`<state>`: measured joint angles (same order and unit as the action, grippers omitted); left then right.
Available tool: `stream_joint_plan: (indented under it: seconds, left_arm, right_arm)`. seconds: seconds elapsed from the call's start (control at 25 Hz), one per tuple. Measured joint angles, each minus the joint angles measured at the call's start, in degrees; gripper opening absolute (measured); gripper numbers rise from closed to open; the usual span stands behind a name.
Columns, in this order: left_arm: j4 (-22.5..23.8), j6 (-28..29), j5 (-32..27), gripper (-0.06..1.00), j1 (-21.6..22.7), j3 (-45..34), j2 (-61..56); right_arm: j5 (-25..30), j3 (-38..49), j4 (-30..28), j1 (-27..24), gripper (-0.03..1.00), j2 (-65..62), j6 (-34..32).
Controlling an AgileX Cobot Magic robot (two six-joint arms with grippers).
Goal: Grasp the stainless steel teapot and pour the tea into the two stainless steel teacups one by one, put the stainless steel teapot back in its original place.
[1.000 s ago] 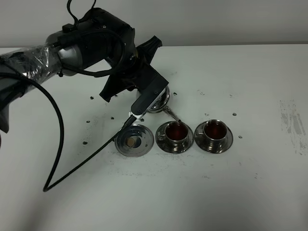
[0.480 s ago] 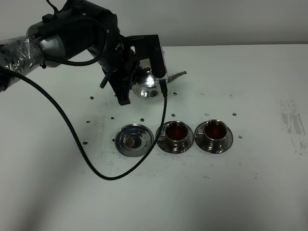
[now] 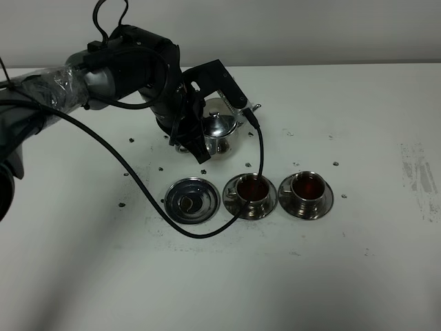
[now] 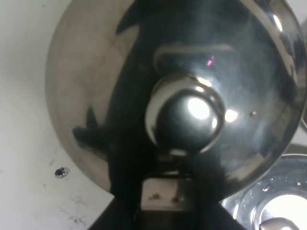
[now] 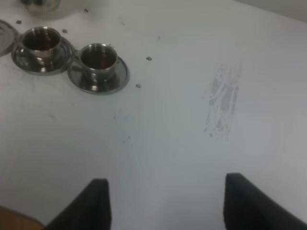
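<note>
The stainless steel teapot (image 3: 222,127) hangs upright above the table, behind the round dish (image 3: 192,201) and the left teacup (image 3: 251,191). Its spout points right. My left gripper (image 3: 204,138) is shut on the teapot's handle side, mostly hidden by the arm. The left wrist view looks straight down on the teapot (image 4: 184,117), showing its lid and knob. Both teacups, the left one and the right one (image 3: 306,187), stand on saucers and hold reddish-brown tea. My right gripper (image 5: 168,206) is open over bare table, well clear of the teacups (image 5: 99,58).
The left arm's black cable (image 3: 138,186) loops across the table in front of the dish and reaches the left cup's saucer. Small dark specks dot the white tabletop (image 3: 358,276), and a grey smudge (image 3: 419,176) lies at the right.
A second ago the teapot was tipped with its spout over the left teacup. It has swung back upright, rising away and then settling behind the dish and cup.
</note>
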<state>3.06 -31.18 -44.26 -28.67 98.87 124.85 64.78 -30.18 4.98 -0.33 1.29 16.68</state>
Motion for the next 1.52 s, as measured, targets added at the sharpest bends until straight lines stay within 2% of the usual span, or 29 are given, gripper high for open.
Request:
stream_joint_plan:
  seconds: [0.56,0.84,1.08,1.2,1.4,1.52]
  left_arm:
    - [-0.05,0.65,0.94,0.21,0.0,0.0,0.58]
    - [0.39,2.04,-3.07,0.21,0.0,0.0,-4.84]
    - [2.59,10.24,-5.78,0.21,0.0,-1.44,-9.8]
    - [2.29,12.76,-2.25,0.21,0.0,-7.54,-13.71]
    - [-1.86,17.59,7.15,0.21,0.0,-18.88,-20.22]
    - [-3.06,21.0,8.62,0.21,-0.05,-22.93,-21.69]
  right_arm:
    - [0.0,0.0,0.02,0.0,0.53,0.0,0.0]
    - [0.0,0.0,0.06,0.0,0.53,0.0,0.0]
    - [0.0,0.0,0.06,0.0,0.53,0.0,0.0]
    - [0.0,0.0,0.06,0.0,0.53,0.0,0.0]
    - [0.0,0.0,0.06,0.0,0.53,0.0,0.0]
    - [0.0,0.0,0.06,0.0,0.53,0.0,0.0]
